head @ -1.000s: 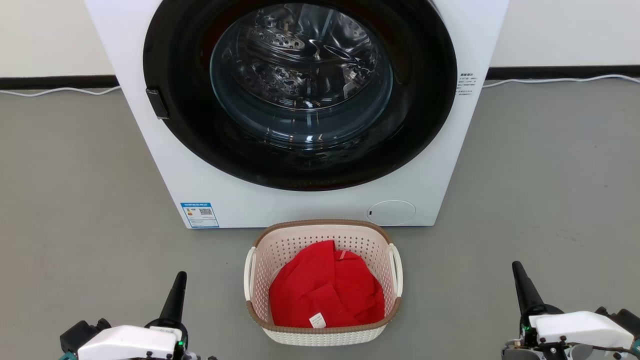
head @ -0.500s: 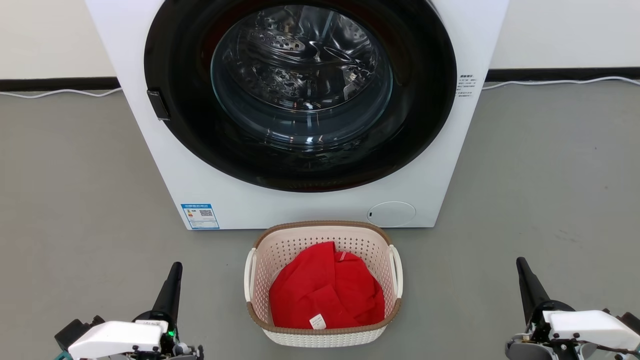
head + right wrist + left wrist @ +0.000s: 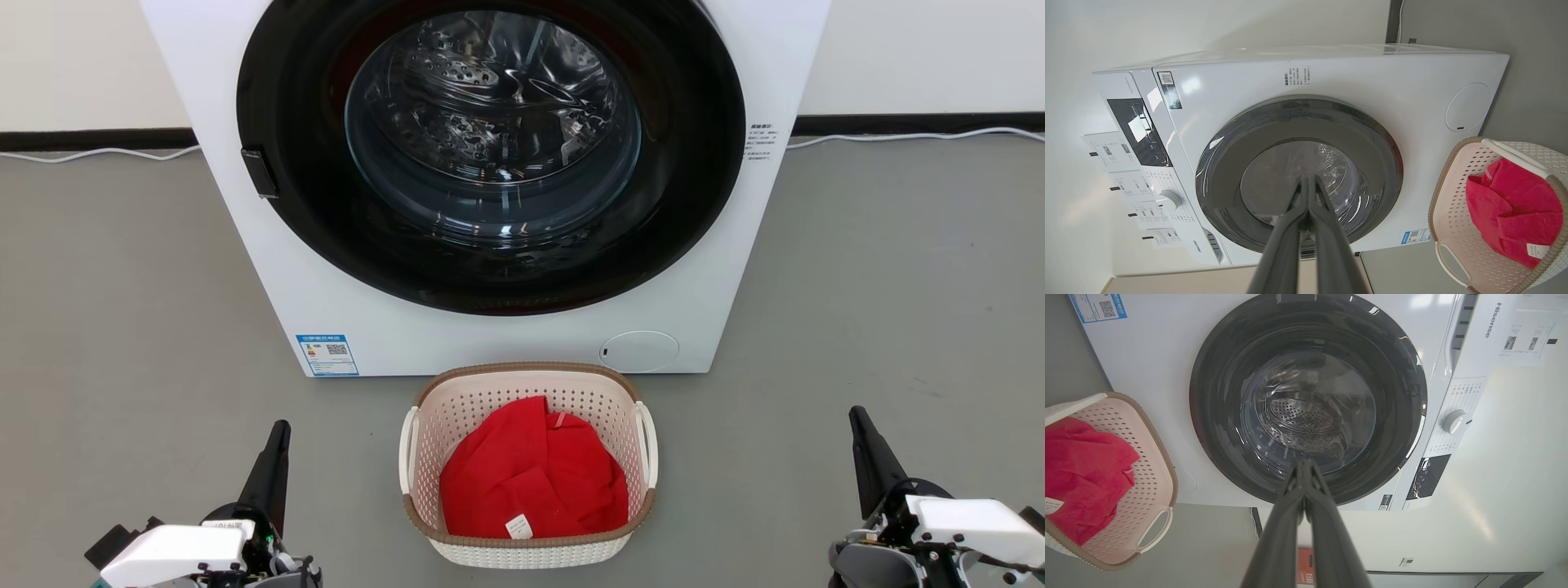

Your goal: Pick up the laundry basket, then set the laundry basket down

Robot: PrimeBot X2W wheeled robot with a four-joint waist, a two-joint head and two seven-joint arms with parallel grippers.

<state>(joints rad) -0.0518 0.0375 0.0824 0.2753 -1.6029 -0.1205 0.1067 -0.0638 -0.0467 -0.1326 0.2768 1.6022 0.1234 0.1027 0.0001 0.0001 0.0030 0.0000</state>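
Firstly, in the head view the laundry basket (image 3: 526,367) is standing on the grey floor (image 3: 122,327) just in front of the white washing machine (image 3: 735,269), and a red cloth (image 3: 531,482) is lying inside it. The left gripper (image 3: 280,429) is hovering at the lower left and the right gripper (image 3: 857,416) at the lower right. Both are staying well apart from the basket, one on each side, and each is showing as a single dark point. Next, the left wrist view is looking along the left gripper (image 3: 1303,461). Its two fingers are pressing together at the tips, with nothing between them, before the dark round door (image 3: 1216,396). The laundry basket (image 3: 1163,473) is sitting at the left edge, with one white handle (image 3: 1153,531) facing the camera. Finally, the right wrist view is showing the right gripper (image 3: 1307,177) with its fingers also pressing together and carrying nothing. There the laundry basket (image 3: 1437,196) is appearing at the right edge with the red cloth (image 3: 1515,212) in it.
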